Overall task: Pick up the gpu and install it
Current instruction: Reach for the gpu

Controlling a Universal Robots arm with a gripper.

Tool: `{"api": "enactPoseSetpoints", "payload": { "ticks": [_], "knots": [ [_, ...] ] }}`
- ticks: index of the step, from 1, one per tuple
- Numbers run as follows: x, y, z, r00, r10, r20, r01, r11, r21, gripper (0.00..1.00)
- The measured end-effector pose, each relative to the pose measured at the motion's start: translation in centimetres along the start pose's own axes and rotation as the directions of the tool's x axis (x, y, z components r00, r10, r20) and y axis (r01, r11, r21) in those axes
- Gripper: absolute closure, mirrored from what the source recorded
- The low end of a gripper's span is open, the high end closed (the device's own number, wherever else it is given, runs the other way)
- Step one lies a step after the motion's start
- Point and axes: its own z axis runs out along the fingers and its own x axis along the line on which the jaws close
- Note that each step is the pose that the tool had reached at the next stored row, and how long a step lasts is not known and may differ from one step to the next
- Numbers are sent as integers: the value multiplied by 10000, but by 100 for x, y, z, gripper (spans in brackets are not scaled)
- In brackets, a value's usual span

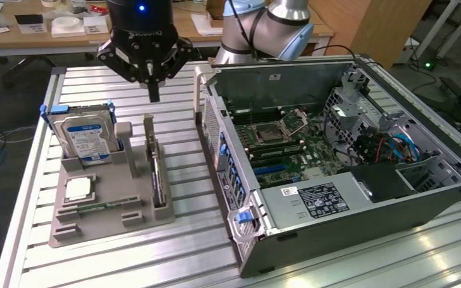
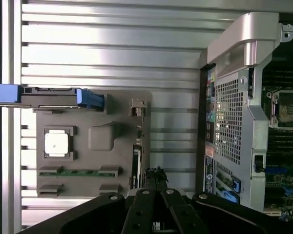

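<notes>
Currently pincer (image 1: pixel 153 91) hangs closed, empty, over far end of gpu (image 1: pixel 156 173), standing edgewise in holder (image 1: pixel 94 217), long axis running toward camera.

gpu (image 1: pixel 158 173) | thin card, on edge | upright in grey holder (image 1: pixel 102 211) slot

No text could be read: print on the blue label (image 1: pixel 87 141) of the hard drive (image 1: pixel 74 114) and the dark sticker (image 1: pixel 323 201) on the power supply (image 1: pixel 278 210) was illegible.

Blue-labelled hard drive (image 1: pixel 84 137)
</notes>
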Motion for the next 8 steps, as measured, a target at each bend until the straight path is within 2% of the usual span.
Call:
{"api": "enactPoseSetpoints", "payload": {
  "ticks": [8],
  "knots": [
    [231, -11, 2, 9999, -129, -6, 129, 9999, -3, 89]
  ]
}}
